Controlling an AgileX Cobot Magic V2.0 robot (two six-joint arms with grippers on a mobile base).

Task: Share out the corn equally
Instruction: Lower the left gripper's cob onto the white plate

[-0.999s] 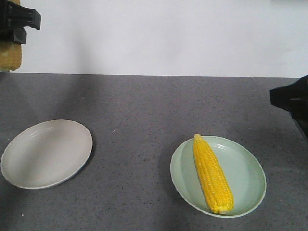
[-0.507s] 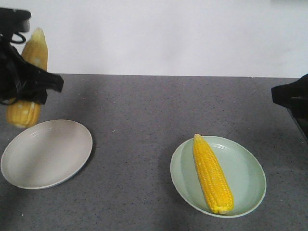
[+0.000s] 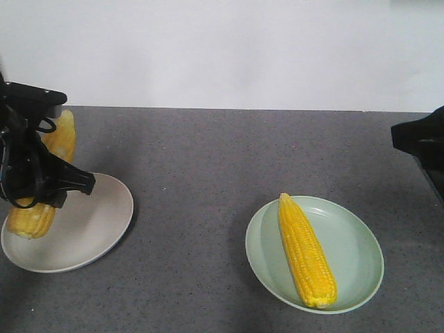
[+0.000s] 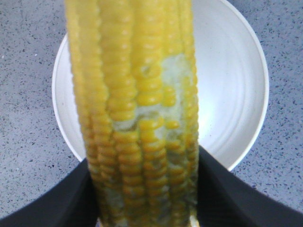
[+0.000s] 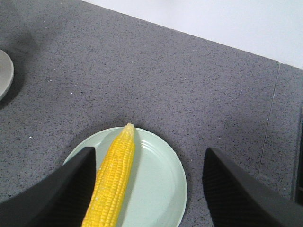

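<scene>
We see 2 plates on the grey speckled surface (image 3: 229, 152). The left claw (image 3: 41, 182) is clamped around a corn cob (image 3: 43, 182), gripping it about mid-length. This held cob is tilted, its pointed tip up and away from the camera, its blunt end low over the near left part of the white plate (image 3: 94, 229). We cannot tell from the front view whether that end touches the plate. In the left wrist view the cob (image 4: 137, 113) fills the middle of the frame, the dark fingers (image 4: 61, 198) pressing it on both sides, and the white plate (image 4: 227, 85) lies directly beneath.

The second corn cob (image 3: 305, 251) lies flat in the pale green plate (image 3: 357, 253) at the right, tip pointing toward the far edge. The right claw (image 5: 149, 189) hangs above this plate (image 5: 158, 175) with its fingers (image 5: 236, 189) spread wide apart, holding nothing, and the cob (image 5: 113, 177) shows beneath, just beside the left finger.
</scene>
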